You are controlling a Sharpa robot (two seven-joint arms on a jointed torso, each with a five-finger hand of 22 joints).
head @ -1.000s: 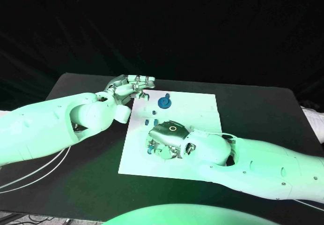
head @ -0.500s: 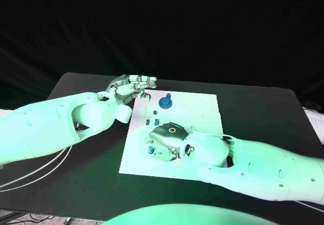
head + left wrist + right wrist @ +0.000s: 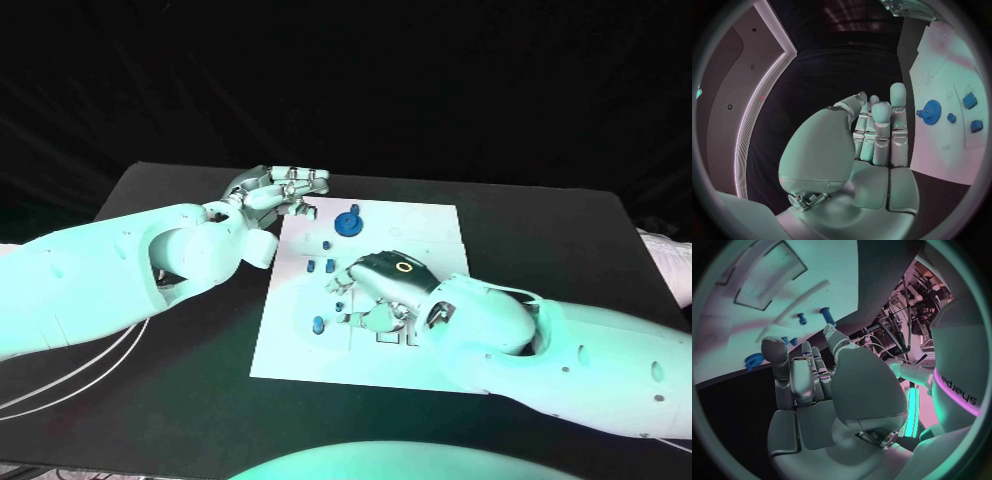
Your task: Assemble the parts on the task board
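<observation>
Our right hand (image 3: 378, 290) hovers low over the task board (image 3: 433, 225), fingers loose and holding nothing, poised among the small blue parts (image 3: 319, 323). Our left hand (image 3: 274, 188), empty, waits at the board's far corner beside the blue gear (image 3: 349, 220).

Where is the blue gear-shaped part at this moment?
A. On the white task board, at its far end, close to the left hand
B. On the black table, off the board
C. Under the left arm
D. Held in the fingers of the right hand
A. The blue gear lies on the task board at its far end, beside the left hand, with neither hand touching it.
</observation>
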